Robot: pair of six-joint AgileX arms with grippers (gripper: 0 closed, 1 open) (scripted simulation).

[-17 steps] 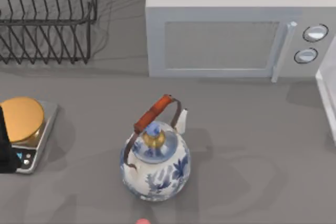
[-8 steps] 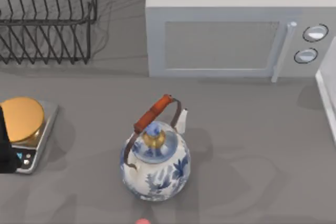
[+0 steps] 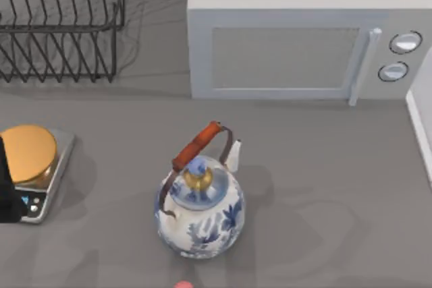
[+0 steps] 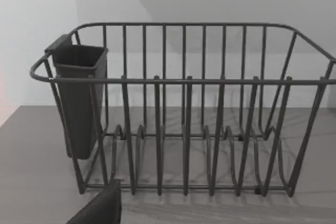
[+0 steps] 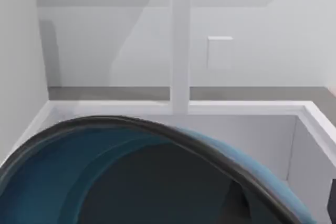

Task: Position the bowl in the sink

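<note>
One teal bowl (image 5: 131, 177) hangs before our right wrist, above the white sink (image 5: 310, 129), for lowering; our grip's state we cannot tell.

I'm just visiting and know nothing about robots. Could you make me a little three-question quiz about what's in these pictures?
1. True or false: the teapot stands upright on the counter in front of the microwave.
2. In the right wrist view, the blue bowl is seen just before: A) the dish rack B) the white sink C) the scale
3. Fill in: the gold disc lies on the kitchen ____.

Key: 1 true; 2 B; 3 scale.
</note>
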